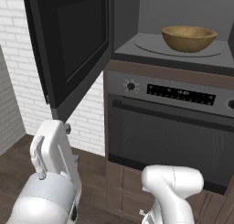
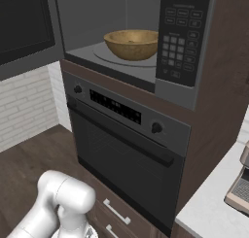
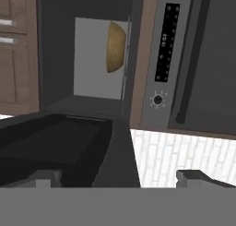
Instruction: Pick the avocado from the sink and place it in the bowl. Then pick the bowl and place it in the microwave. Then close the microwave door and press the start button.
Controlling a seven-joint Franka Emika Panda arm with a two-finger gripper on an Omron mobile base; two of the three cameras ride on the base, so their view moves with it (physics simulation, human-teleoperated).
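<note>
The light-brown wooden bowl (image 1: 189,38) (image 2: 132,42) stands on the round turntable inside the open microwave (image 1: 183,51) (image 2: 121,62). The avocado is hidden from me and the sink is out of view. The black microwave door (image 1: 68,45) (image 2: 24,28) hangs swung out to the left. In the hand view, which is rolled on its side, the bowl (image 3: 115,47) shows in the grey cavity beyond the door (image 3: 60,142). My gripper (image 3: 120,178) is open, its two fingertips (image 3: 48,176) far apart just before the door's lower edge, holding nothing.
Below the microwave sits an oven (image 1: 169,136) (image 2: 126,149) with knobs, a display and a bar handle. The microwave keypad (image 2: 177,42) is right of the cavity. A white brick wall (image 1: 18,81) lies to the left, and a counter with an appliance (image 2: 238,188) to the right.
</note>
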